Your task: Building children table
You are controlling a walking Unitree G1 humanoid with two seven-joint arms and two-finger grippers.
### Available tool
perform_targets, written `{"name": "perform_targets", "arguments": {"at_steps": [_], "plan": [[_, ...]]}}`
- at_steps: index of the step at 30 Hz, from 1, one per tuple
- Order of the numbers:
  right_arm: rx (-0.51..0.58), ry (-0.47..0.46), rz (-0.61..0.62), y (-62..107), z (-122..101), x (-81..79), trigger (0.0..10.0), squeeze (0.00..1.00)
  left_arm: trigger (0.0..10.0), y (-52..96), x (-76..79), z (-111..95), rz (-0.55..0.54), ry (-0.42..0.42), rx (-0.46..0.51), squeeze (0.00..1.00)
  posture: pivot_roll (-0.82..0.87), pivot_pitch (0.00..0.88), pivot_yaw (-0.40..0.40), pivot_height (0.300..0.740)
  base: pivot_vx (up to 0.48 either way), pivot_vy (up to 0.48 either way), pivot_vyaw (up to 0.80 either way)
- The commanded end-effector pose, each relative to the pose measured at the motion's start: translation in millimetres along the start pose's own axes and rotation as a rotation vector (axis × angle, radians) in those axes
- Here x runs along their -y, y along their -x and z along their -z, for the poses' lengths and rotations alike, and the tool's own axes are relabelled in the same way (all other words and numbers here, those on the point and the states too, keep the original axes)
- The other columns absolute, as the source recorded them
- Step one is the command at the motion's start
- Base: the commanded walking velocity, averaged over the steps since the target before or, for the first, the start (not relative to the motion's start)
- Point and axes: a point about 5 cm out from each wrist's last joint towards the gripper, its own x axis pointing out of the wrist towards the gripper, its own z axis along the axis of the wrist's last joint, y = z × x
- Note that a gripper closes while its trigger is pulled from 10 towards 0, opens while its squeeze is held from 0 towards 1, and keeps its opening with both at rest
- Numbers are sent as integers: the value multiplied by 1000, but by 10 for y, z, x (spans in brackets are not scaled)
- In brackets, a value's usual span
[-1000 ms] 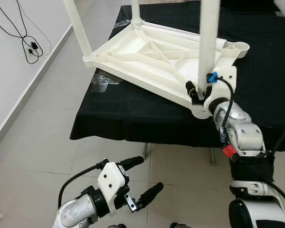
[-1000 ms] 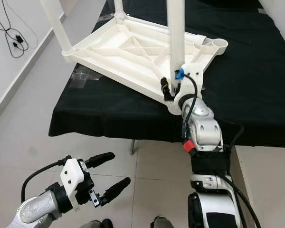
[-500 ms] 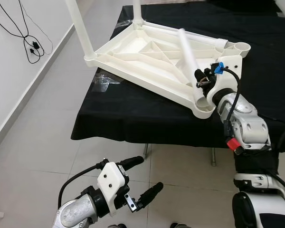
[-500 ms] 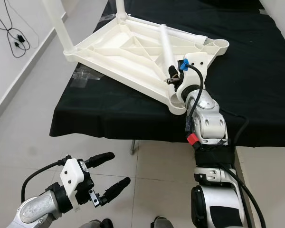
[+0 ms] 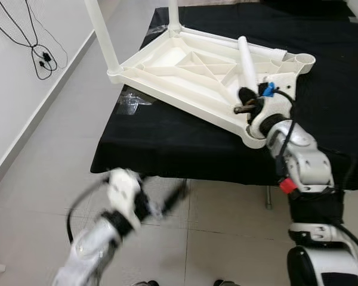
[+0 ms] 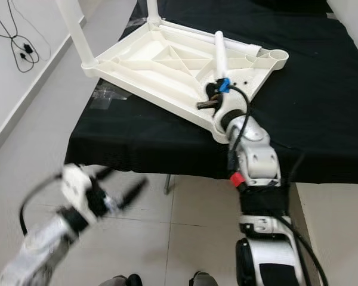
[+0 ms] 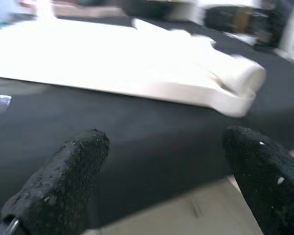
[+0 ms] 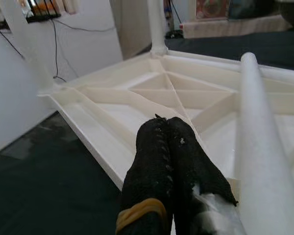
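In the left eye view we see the white tabletop (image 5: 191,68) lying upside down on the black cloth (image 5: 167,143), two legs (image 5: 104,36) standing in its left-hand corner sockets. A third leg (image 5: 247,56) now lies flat across the ribs of the underside; a second ago it stood upright at the near corner, held by our right gripper (image 5: 246,102), and half a second ago it was already tilted over. The right gripper sits over the near rim beside the lower end of that leg, its fingers pressed together and holding nothing. Our left gripper (image 5: 167,202) has risen from low over the tiled floor (image 5: 48,161) toward the cloth's front edge and is smeared by motion. The right eye view gives the same scene: the loose leg (image 6: 219,50) rests on the tabletop (image 6: 161,59) pointing away from the right gripper (image 6: 210,98), and the left gripper (image 6: 122,190) is blurred below the cloth. In the left wrist view the two fingers (image 7: 63,176) stand wide apart, with the tabletop (image 7: 137,63) blurred ahead of them above the dark cloth. In the right wrist view the fingers (image 8: 166,156) are closed on each other, the leg (image 8: 257,137) just beside them and apart from them, over the ribbed tabletop (image 8: 117,107).
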Motion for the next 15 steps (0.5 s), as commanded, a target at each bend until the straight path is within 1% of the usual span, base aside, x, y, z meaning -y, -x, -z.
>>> {"name": "perform_targets", "arguments": {"at_steps": [1, 3, 5, 6, 7, 8, 10, 11, 12, 13, 15], "plan": [[25, -16, -22, 16, -14, -42, 10000, 0, 10000, 30, -66, 58, -46, 41, -31, 0, -27, 209, 40, 740, 0, 0, 0], [44, -35, -48, 21, -50, -108, 10000, 0, 10000, -59, -128, -120, -52, 72, 49, 0, -28, 203, 41, 740, 137, 0, 0], [44, -35, -48, 21, -50, -108, 10000, 0, 10000, -59, -128, -120, -52, 72, 49, 0, -28, 203, 41, 740, 274, 0, 0], [47, -42, -59, 24, -57, -133, 10000, 0, 10000, -83, -148, -188, -53, 79, 79, 0, -28, 203, 41, 740, 274, 0, 0], [57, -49, -80, 34, -70, -171, 10000, 0, 10000, -118, -185, -278, -67, 87, 119, 0, -28, 195, 39, 740, 461, 0, -800], [57, -49, -80, 34, -70, -171, 10000, 0, 10000, -118, -185, -278, -67, 87, 119, 0, -28, 195, 39, 740, 461, 0, -800], [53, -52, -117, 47, -63, -232, 10000, 0, 10000, -168, -228, -372, -89, 93, 154, 0, -30, 190, 38, 740, 480, 0, 0], [53, -52, -117, 47, -63, -232, 10000, 0, 10000, -168, -228, -372, -89, 93, 154, 0, -30, 190, 38, 740, 480, 0, 0], [71, -45, -142, 55, -69, -267, 10000, 0, 10000, -192, -227, -382, -97, 97, 155, 0, -31, 183, 37, 740, 480, 0, -800], [71, -45, -142, 55, -69, -267, 10000, 0, 10000, -192, -227, -382, -97, 97, 155, 0, -31, 183, 37, 740, 480, 0, -800], [84, -55, -137, 56, -82, -262, 10000, 0, 10000, -201, -198, -352, -93, 95, 139, 0, -31, 177, 37, 740, 480, 0, 0]]}}
